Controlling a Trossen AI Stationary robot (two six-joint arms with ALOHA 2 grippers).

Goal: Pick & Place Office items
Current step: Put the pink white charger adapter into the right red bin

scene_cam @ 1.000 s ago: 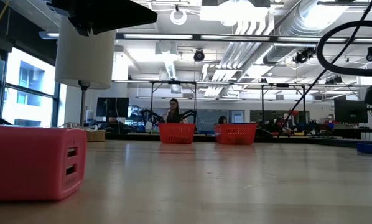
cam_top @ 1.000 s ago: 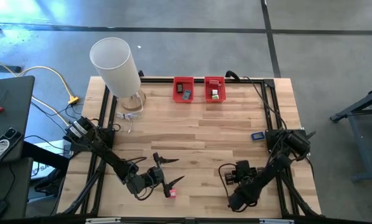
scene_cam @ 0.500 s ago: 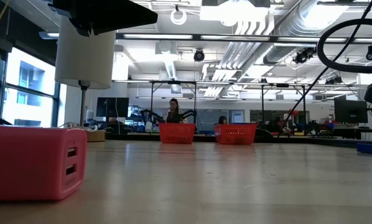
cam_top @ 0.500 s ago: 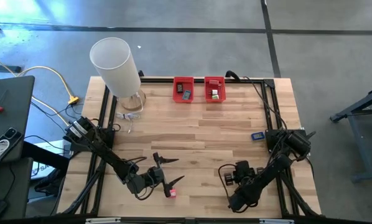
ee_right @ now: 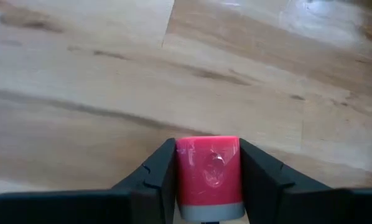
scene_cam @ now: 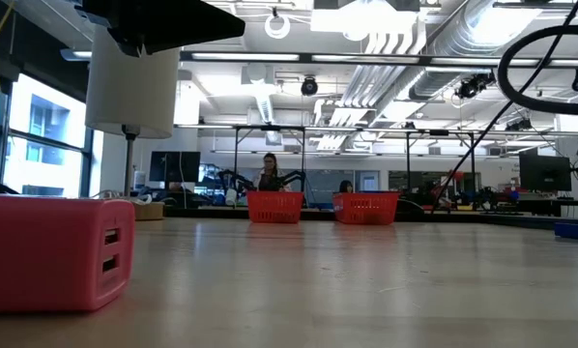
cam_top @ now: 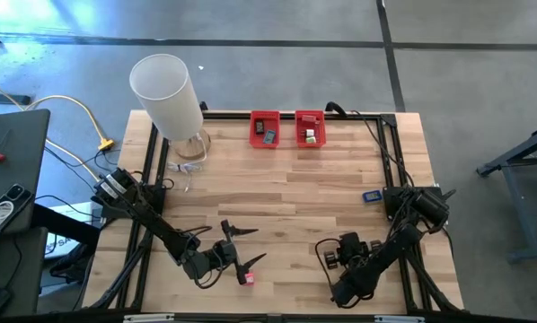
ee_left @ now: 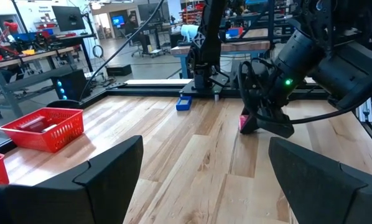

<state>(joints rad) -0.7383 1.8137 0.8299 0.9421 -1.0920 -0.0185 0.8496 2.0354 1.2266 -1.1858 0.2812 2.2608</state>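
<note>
The right gripper point(ee_right: 208, 180) is down at the table point(cam_top: 286, 197), well on the near side of the two red bins and to their right in the high view; its jaws are closed against both sides of a small red block with a grey base point(ee_right: 208, 177), one dark finger point(ee_right: 155, 177) flat on each flank; in the left wrist view this same piece shows as a pink-red spot point(ee_left: 244, 121) under the right arm's head, at or just above the wood; I cannot tell whether it rests on the boards or is lifted clear of them

The left gripper point(cam_top: 243, 248) is held well above the table near its front edge, also well nearer than the bins and to their left; its jaws stand wide apart, holding nothing; a pink-red charger block point(cam_top: 248, 278) lies just beside the nearer fingertip, and the low view shows it close up with two slots in its end point(scene_cam: 52, 253)

A small blue piece point(cam_top: 371, 196) lies flat near the right side of the table, nearer than the bins and far to their right; the left red bin point(cam_top: 265, 127) holds a dark grey piece; the right red bin point(cam_top: 309, 127) holds small red and pale pieces; the two bins stand side by side at the far edge; the tall white cylinder point(cam_top: 166, 95) stands to the left of the bins at the far left corner
</note>
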